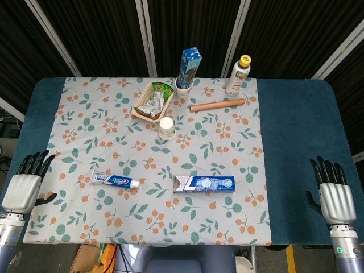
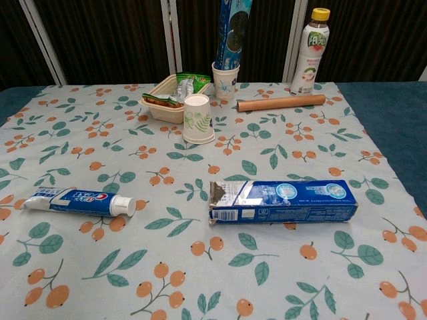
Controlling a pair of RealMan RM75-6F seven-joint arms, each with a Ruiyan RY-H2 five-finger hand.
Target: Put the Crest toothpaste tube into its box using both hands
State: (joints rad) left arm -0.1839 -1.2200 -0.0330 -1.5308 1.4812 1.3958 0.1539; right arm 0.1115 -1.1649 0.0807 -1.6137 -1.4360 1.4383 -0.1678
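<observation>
A blue and white Crest toothpaste tube (image 1: 115, 181) (image 2: 80, 201) lies flat on the floral cloth, cap pointing right. To its right lies the long blue toothpaste box (image 1: 203, 183) (image 2: 281, 199), its open flap end facing the tube. My left hand (image 1: 24, 185) hangs at the table's left edge, fingers apart, holding nothing. My right hand (image 1: 332, 192) hovers at the right edge over the blue table, also empty with fingers spread. Neither hand shows in the chest view.
At the back stand an upturned paper cup (image 1: 166, 127), a food tray (image 1: 152, 101) with packets, a blue carton in a cup (image 1: 188, 71), a drink bottle (image 1: 238, 75) and a brown roll (image 1: 217, 104).
</observation>
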